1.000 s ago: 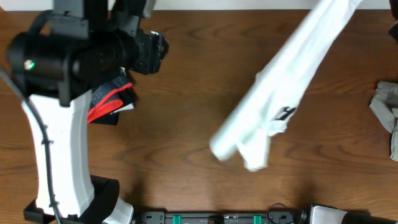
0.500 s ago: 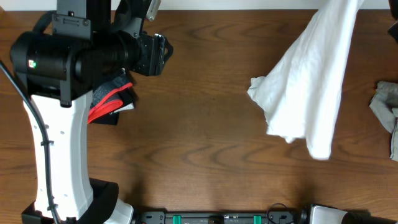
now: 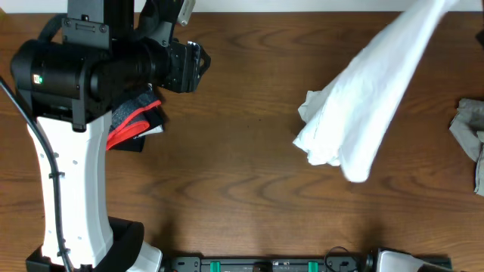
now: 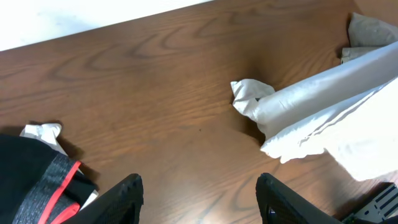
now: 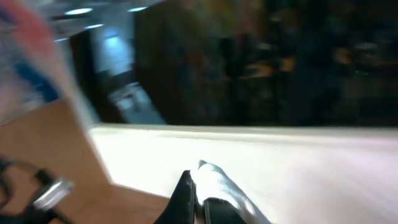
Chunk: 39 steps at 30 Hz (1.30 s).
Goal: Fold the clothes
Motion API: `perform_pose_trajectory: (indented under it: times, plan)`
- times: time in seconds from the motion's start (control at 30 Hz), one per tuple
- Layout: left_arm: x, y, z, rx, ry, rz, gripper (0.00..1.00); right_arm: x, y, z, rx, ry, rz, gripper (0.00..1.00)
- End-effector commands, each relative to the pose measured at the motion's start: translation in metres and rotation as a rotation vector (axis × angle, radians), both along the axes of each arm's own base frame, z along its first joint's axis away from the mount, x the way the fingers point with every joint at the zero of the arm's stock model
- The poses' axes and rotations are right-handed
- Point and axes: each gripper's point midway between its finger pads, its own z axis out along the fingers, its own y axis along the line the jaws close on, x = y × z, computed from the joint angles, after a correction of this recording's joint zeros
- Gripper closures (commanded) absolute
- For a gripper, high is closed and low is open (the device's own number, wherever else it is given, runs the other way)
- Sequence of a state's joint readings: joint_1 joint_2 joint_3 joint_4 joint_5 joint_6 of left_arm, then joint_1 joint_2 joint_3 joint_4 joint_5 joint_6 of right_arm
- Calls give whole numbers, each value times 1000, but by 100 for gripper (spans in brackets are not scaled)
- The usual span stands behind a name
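The clothes, a white T-shirt [image 3: 363, 113], hang in a long bunched drape from beyond the top right edge of the overhead view down over the table's middle right. In the left wrist view the T-shirt [image 4: 323, 106] shows at the right, its low end near the wood. My right gripper [image 5: 199, 180] is shut on a pinch of the white cloth [image 5: 217, 183], lifted high and blurred. My left gripper [image 4: 202, 202] stands open over bare wood, well left of the shirt, with nothing between its fingers.
Black garments with a grey-and-red band [image 3: 132, 121] lie under the left arm [image 3: 91, 68], also seen as the black garments [image 4: 37, 180] in the left wrist view. A small grey-beige cloth [image 3: 470, 132] lies at the table's right edge. Bare wood separates the arm from the shirt.
The hanging shirt has swung: its low end went from lower left to the right, then back toward the middle. The left arm shifted slightly right, then held still.
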<state>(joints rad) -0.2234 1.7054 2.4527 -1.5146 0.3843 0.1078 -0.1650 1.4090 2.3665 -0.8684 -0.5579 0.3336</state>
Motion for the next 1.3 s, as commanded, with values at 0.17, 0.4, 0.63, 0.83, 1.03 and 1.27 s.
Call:
perform_pose_trajectory:
  times: [0.17,0.4,0.63,0.83,1.03,1.27]
  plan:
    - [-4,1,7,-16,-14,6,39,-13,-24,6,32,-9,-165,99]
    - [-15,-16,11,-100,19,-69,39,-5,-26,2,91,27,-161,99]
    - [-15,-15,10,-96,18,-68,39,1,-73,-27,288,165,-438,99]
    - [-14,-15,11,-96,16,-68,39,2,-80,-44,334,233,-486,99]
    - [-14,-15,10,-93,14,-71,39,2,-19,-6,184,83,-191,99]
    - [-14,-15,10,-92,13,-72,39,-34,51,56,35,-227,180,99]
